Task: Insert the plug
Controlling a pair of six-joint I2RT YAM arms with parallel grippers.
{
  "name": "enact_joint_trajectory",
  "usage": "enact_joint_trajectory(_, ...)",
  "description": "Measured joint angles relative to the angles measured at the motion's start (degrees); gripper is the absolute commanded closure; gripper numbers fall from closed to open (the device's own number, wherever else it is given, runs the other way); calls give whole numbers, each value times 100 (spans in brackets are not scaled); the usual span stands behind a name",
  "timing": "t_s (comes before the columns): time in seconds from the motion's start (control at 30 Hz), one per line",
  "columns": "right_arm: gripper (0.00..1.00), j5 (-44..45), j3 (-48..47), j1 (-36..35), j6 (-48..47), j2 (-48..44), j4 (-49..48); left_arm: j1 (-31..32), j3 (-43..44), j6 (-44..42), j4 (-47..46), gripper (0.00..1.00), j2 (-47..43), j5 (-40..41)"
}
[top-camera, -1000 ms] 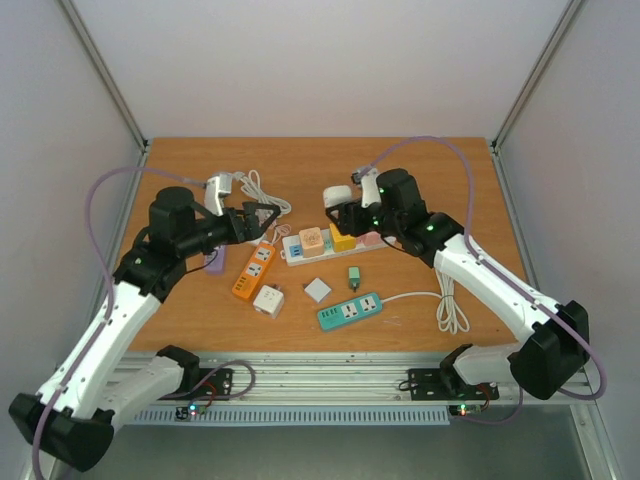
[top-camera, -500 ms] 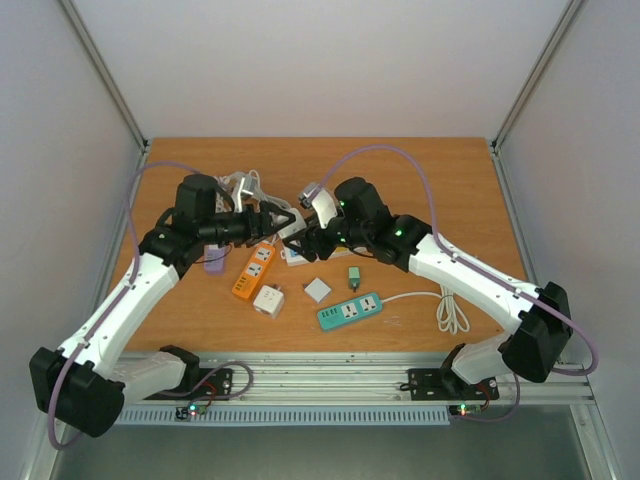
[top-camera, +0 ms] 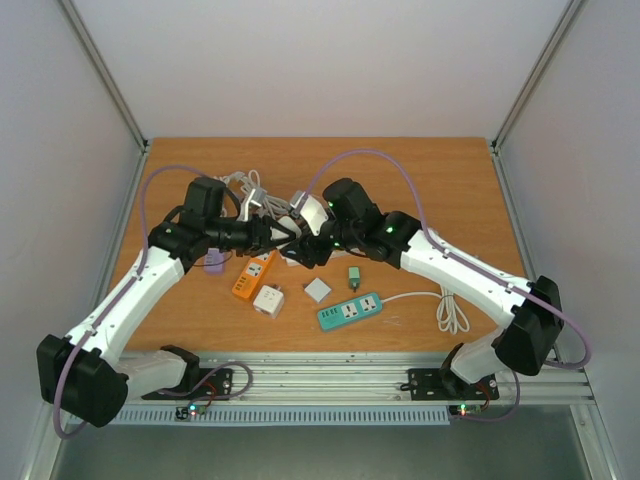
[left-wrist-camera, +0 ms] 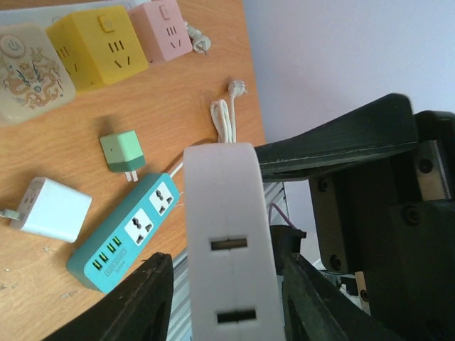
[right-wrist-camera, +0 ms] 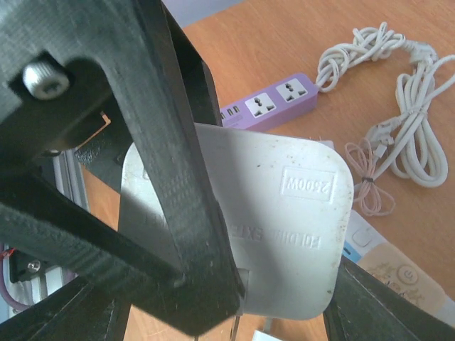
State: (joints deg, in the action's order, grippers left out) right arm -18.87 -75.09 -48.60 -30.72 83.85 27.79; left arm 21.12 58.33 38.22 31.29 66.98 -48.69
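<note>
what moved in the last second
Both arms swung inward: the left fingers went right, the right fingers left, and they now nearly meet above the middle of the table. The right holds a white adapter, and the left is closing on it. The orange strip and teal strip stayed put.

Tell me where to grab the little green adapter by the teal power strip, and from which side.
Take the green adapter by its boxy body, fingers across its two flat sides, coming straight down from above. It lies flat on the table with its prongs level, pointing toward the teal power strip, so the top is open; keep the prong end free.
</note>
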Motion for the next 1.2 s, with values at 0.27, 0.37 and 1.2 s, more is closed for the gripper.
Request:
enact_joint_trajectory(0.27,31,61,-468,-98,-654,332,459,2,-81,-151,79,78,2,-140)
enact_joint_trajectory(0.37,31,81,-514,-109,-804,376,568,0,-157,-164,142,89,4,-129)
enact_joint_trajectory(1.2,9,2236,1366,-120,1545,-1239,179,87,-96,-1558,354,100,-39,1252)
